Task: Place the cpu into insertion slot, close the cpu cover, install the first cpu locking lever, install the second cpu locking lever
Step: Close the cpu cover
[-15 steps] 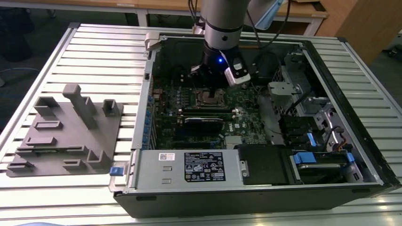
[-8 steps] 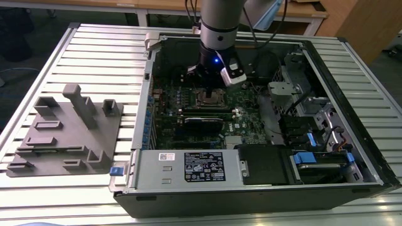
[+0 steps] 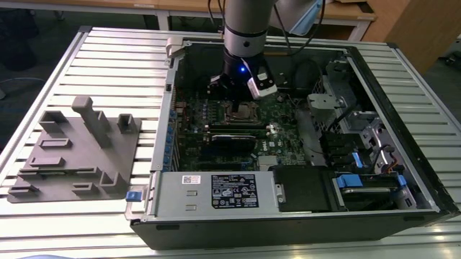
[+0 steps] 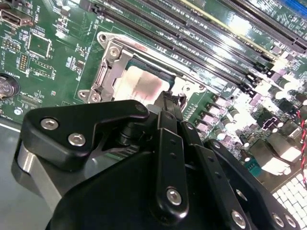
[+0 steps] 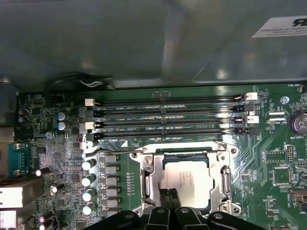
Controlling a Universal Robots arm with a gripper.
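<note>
Exterior view high over computer case [image 3: 288, 232], both wrist views near insertion slot [image 5: 152, 178] [image 4: 102, 79]

Tally time: 1 arm [image 3: 245, 21], 1 gripper [image 5: 169, 192] with 2 fingers [image 5: 163, 200], 1 open computer case [image 3: 288, 234], 1 table [image 3: 108, 48]. Inside: 1 green motherboard [image 5: 259, 163], 1 cpu [image 5: 186, 182], 1 cpu cover [image 5: 223, 181], 4 long memory slots [image 5: 168, 115], 2 blue-topped capacitors [image 5: 61, 116], 1 coin battery [image 5: 301, 122], 1 power supply [image 3: 180, 189]. And 1 grey holder block [image 3: 72, 151].

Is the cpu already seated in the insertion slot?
Yes, in the first wrist view the cpu lies silver top up inside the insertion slot.
</note>
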